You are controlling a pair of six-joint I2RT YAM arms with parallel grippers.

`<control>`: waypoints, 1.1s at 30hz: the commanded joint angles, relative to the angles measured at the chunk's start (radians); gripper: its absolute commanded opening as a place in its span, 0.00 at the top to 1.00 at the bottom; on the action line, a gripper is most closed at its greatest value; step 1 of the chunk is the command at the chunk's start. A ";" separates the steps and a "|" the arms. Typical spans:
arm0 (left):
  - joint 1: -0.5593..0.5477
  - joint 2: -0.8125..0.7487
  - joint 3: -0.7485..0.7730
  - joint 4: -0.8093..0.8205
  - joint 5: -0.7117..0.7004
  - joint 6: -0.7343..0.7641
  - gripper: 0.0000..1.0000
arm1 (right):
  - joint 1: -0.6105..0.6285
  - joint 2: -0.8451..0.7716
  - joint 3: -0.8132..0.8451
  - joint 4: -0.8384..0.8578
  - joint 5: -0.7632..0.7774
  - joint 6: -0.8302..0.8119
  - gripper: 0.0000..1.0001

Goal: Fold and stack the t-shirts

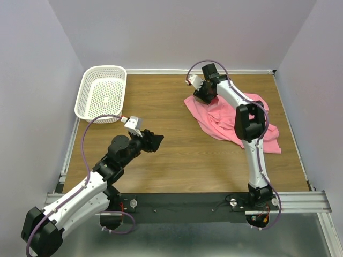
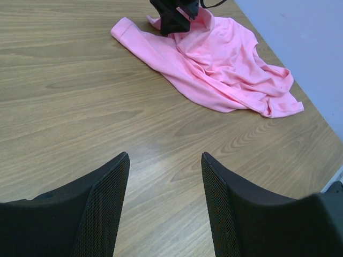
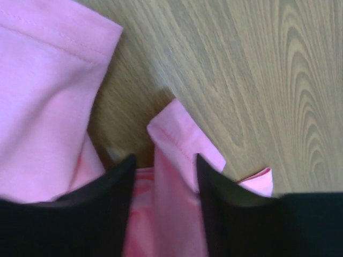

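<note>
One salmon-pink t-shirt (image 1: pixel 230 120) lies crumpled on the right half of the wooden table (image 1: pixel 177 160). My right gripper (image 1: pixel 205 96) is down on its far left edge. In the right wrist view the right gripper (image 3: pixel 165 158) is open and straddles a raised fold with a stitched hem (image 3: pixel 177 139); pink fabric fills the gap between the jaws. A sleeve (image 3: pixel 48 107) lies to the left. My left gripper (image 1: pixel 155 140) hovers over bare wood at centre-left, open and empty (image 2: pixel 165 155). From it I see the t-shirt (image 2: pixel 225 64) ahead and the right gripper (image 2: pixel 174 16) on it.
A white perforated basket (image 1: pixel 102 92) stands at the back left corner. Pale walls close the table in on the left, back and right. Bare wood lies between the two arms.
</note>
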 commanded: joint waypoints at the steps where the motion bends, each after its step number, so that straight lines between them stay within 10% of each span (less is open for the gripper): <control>1: 0.002 0.015 -0.013 0.027 -0.010 0.008 0.36 | 0.000 0.053 0.040 -0.016 0.076 -0.011 0.54; 5: 0.002 0.073 0.008 0.111 0.042 0.064 0.36 | 0.000 0.016 0.017 -0.010 0.004 -0.018 0.90; 20: -0.039 0.245 0.169 0.366 0.362 0.687 0.30 | 0.008 -0.471 -0.485 0.013 -0.602 -0.136 0.99; 33: -0.068 0.409 0.238 0.372 0.513 0.953 0.30 | 0.043 -0.716 -0.709 0.039 -0.800 -0.135 1.00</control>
